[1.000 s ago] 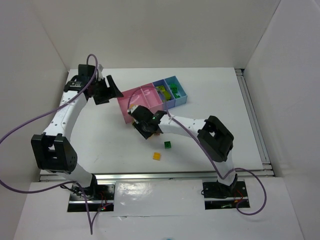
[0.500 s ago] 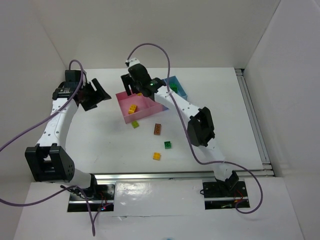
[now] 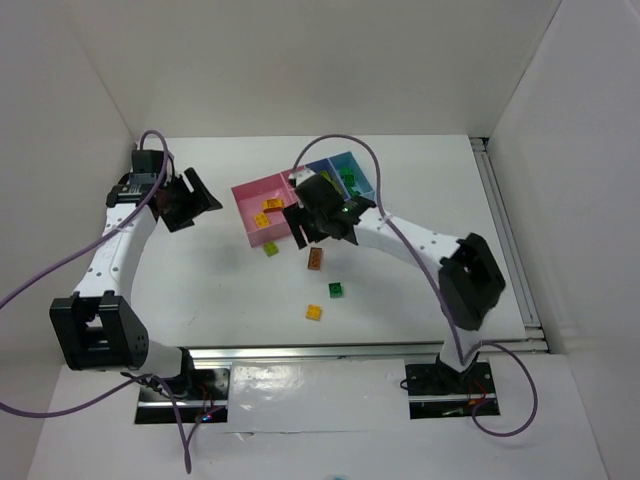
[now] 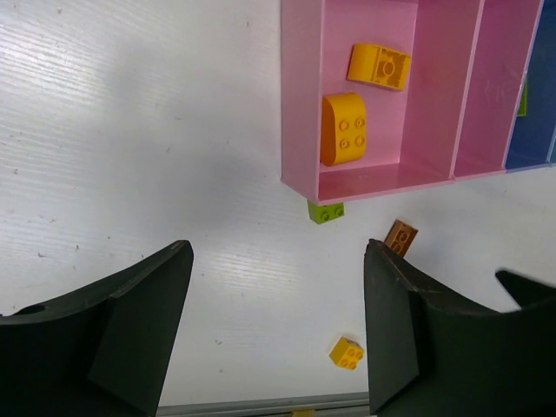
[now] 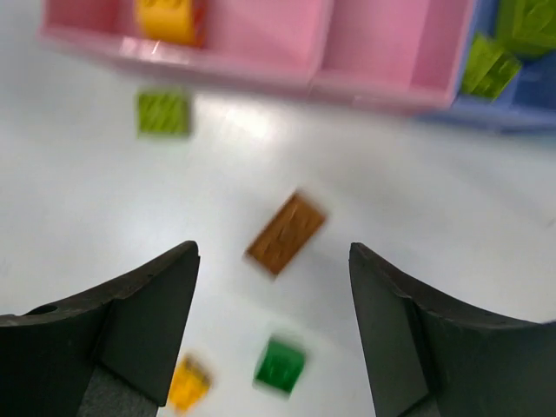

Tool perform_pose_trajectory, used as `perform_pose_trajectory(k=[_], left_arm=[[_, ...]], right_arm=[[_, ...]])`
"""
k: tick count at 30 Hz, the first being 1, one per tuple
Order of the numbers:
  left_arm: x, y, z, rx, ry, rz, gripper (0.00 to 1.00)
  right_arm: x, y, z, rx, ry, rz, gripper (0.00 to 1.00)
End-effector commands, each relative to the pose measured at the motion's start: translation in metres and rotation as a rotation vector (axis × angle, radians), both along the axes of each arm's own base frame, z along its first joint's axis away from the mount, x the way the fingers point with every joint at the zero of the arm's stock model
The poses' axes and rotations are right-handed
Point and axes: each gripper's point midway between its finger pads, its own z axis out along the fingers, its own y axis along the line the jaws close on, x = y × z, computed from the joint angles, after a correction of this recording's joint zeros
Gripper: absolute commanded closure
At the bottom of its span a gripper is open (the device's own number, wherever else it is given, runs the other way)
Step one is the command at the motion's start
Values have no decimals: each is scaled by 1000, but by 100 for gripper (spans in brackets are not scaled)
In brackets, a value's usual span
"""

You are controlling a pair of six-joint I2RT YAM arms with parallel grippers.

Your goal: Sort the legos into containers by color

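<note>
The containers [image 3: 300, 196] stand as a joined row at mid-table: two pink bins, a darker blue one and a light blue one. Two orange-yellow legos [image 4: 344, 129] lie in the end pink bin [image 4: 300, 95]. Lime legos [image 5: 491, 65] sit in the darker blue bin. Loose on the table are a lime brick [image 3: 270, 249], a brown brick [image 3: 315, 259], a dark green brick [image 3: 336, 290] and a yellow brick [image 3: 314, 312]. My right gripper [image 3: 318, 232] is moving, open, well above the brown brick [image 5: 287, 232], holding nothing. Left of the bins, my left gripper [image 3: 200, 200] is open and empty.
White walls close in the table on three sides. A metal rail [image 3: 505, 235] runs along the right edge and another along the near edge. Purple cables [image 3: 330, 140] loop above both arms.
My right gripper rose from the table to the end pink bin, opened there, and has swung back over the brown brick. The left arm has barely moved.
</note>
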Motion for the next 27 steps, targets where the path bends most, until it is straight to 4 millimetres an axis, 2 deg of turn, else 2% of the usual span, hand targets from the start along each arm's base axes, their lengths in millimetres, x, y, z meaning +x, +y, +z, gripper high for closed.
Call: perform_pose_trajectory(k=[1, 2, 3, 4, 7, 9, 12, 15, 19, 23, 27], left_arm=[[0, -1, 9, 2, -55, -34, 18], [0, -3, 10, -5, -56, -40, 18], [2, -2, 11, 2, -67, -47, 18], [2, -2, 11, 2, -67, -47, 18], [1, -4, 4, -9, -48, -54, 18], [1, -4, 4, -9, -48, -54, 18], [0, -6, -2, -13, -32, -67, 18], [2, -6, -1, -12, -41, -67, 18], [0, -6, -4, -13, -32, -67, 18], [-1, -7, -10, -23, -14, -73, 18], [-1, -7, -10, -23, -14, -73, 18]], right_arm=[[-59, 19, 17, 85, 29, 183, 22], [-73, 17, 4, 55, 66, 217, 21], [-89, 5, -15, -9, 120, 236, 19], [-105, 7, -23, -31, 149, 269, 19], [-136, 1, -50, -93, 225, 336, 19], [-149, -1, -64, -116, 274, 362, 18], [-160, -1, -79, -133, 340, 335, 18], [-162, 0, -82, -118, 370, 285, 18], [-168, -3, -101, -153, 405, 280, 18], [-174, -7, -117, -204, 434, 300, 25], [-177, -10, -123, -236, 447, 300, 31]])
